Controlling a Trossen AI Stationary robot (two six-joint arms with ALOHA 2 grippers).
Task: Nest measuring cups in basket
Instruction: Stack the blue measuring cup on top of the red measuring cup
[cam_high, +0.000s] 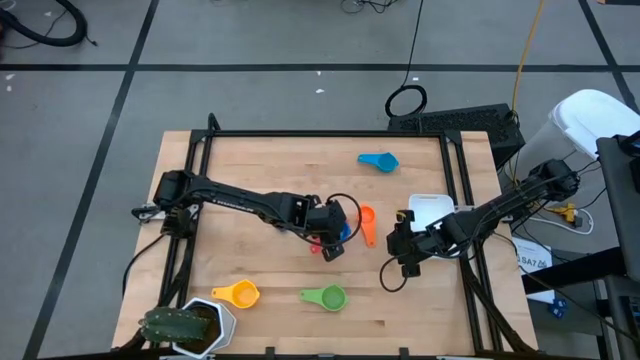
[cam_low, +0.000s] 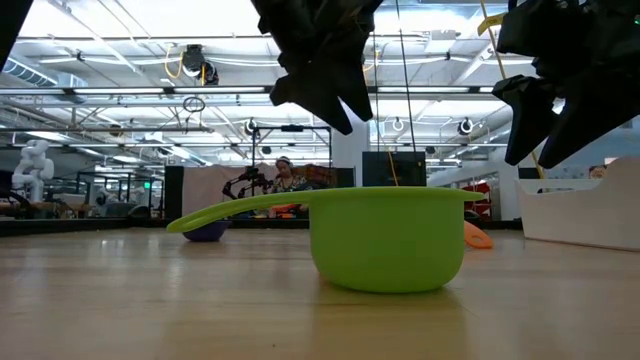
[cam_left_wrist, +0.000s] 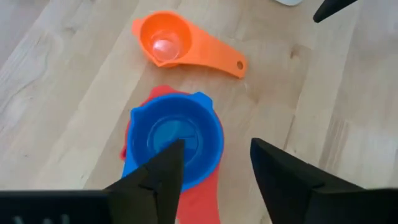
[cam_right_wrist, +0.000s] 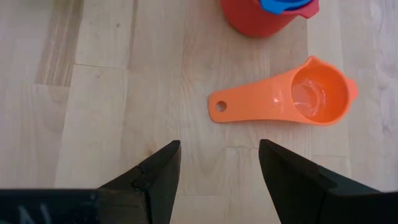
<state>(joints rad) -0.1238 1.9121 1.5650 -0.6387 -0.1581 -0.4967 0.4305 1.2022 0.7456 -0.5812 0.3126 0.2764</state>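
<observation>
A blue cup (cam_left_wrist: 177, 140) sits nested in the red cup (cam_left_wrist: 199, 202) near the table's middle. My left gripper (cam_left_wrist: 214, 155) hovers open above this stack (cam_high: 340, 237), one finger over the blue bowl and one beside it. The orange cup (cam_right_wrist: 292, 99) lies flat just right of the stack. My right gripper (cam_right_wrist: 219, 162) is open and raised, to the right of the orange cup's handle (cam_high: 368, 238). The white basket (cam_high: 432, 208) sits by the right edge. Another blue cup (cam_high: 378, 160) lies far; the yellow cup (cam_high: 237, 293) and green cup (cam_high: 325, 297) lie near.
A white hexagonal pot with a green plant (cam_high: 190, 325) stands at the near left corner. The green cup (cam_low: 385, 240) fills the low view, with both grippers hanging well above the tabletop. Bare wood lies along the far left.
</observation>
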